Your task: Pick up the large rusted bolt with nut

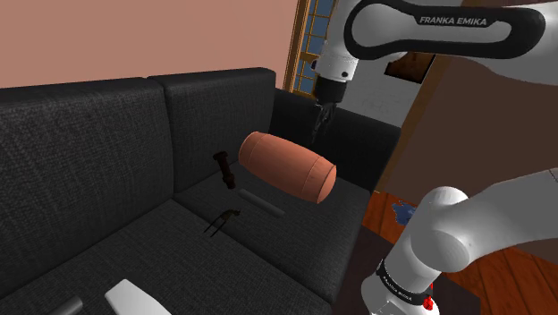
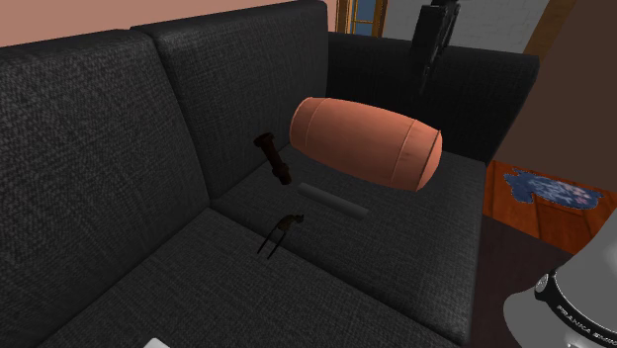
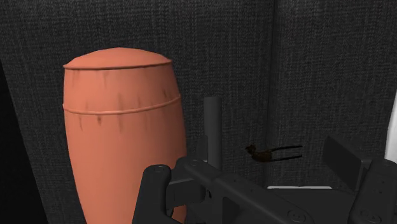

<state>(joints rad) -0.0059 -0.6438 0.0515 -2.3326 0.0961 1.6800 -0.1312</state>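
The bolt with nut [image 1: 225, 168] [image 2: 274, 160] is dark rusty brown and short. It stands tilted where the black sofa's seat meets the backrest, just beside the end of a big orange-brown barrel [image 1: 288, 167] [image 2: 366, 141] [image 3: 121, 133]. My black gripper [image 1: 319, 125] [image 2: 423, 69] [image 3: 248, 168] hangs high over the far end of the sofa, beyond the barrel and well away from the bolt. Its fingers stand apart with nothing between them.
On the sofa seat [image 1: 268, 246] in front of the barrel lie a thin grey rod [image 1: 261, 201] [image 2: 333, 200] [image 3: 212, 127] and small dark pliers [image 1: 222, 220] [image 2: 279, 235] [image 3: 273, 151]. A white object [image 1: 134, 300] and a grey cylinder [image 1: 67, 309] sit at the seat's near end. A wooden floor shows beside the sofa arm.
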